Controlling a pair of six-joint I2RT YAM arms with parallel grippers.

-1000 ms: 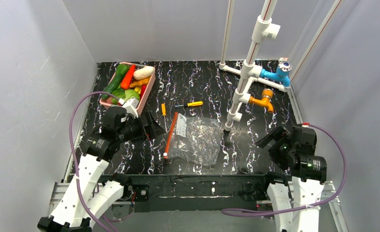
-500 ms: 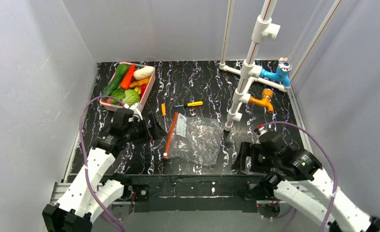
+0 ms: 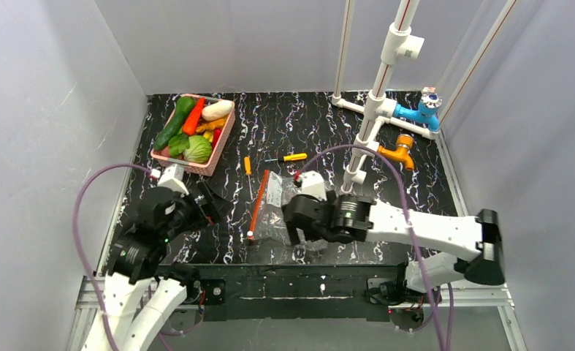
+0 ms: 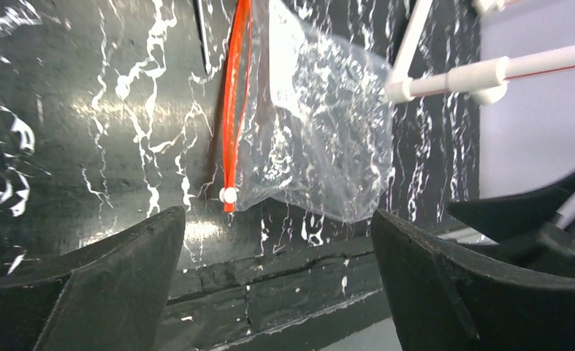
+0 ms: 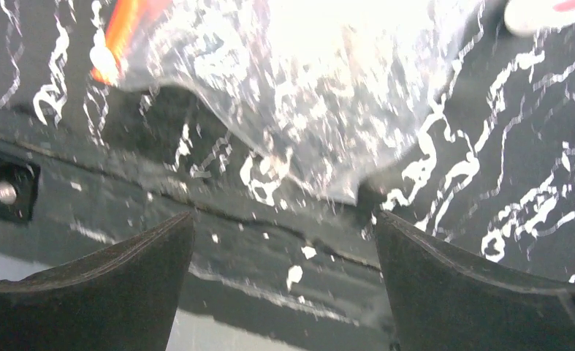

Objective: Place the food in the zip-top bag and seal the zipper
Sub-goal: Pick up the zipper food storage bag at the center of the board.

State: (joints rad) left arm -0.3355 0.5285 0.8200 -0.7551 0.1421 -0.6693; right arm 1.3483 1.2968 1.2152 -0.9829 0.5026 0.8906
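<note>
The clear zip-top bag (image 3: 299, 207) lies flat mid-table, its orange-red zipper (image 3: 258, 203) along the left edge with the white tip nearest me. The food sits in the pink basket (image 3: 222, 146): green cabbage (image 3: 199, 149), white radish (image 3: 217, 110), dark cucumber (image 3: 174, 121) and small orange pieces (image 3: 210, 126). My left gripper (image 3: 217, 205) is open and empty, left of the zipper. My right gripper (image 3: 294, 223) is open and empty over the bag's near edge. The left wrist view shows the bag (image 4: 328, 139) and zipper (image 4: 233, 110) beyond the open gripper (image 4: 278, 227). The right wrist view, blurred, shows the bag (image 5: 328, 95) beyond the open gripper (image 5: 284, 230).
Two yellow-handled screwdrivers (image 3: 288, 157) (image 3: 247, 166) lie just behind the bag. A white pipe stand (image 3: 375, 110) with a blue valve (image 3: 421, 110) and an orange tap (image 3: 397, 152) rises at the back right. The table's near edge (image 4: 284, 270) is close below both grippers.
My right arm has swung from the right side leftwards, out over the bag's near edge. My left arm has drawn back slightly towards the near left. The bag has not moved.
</note>
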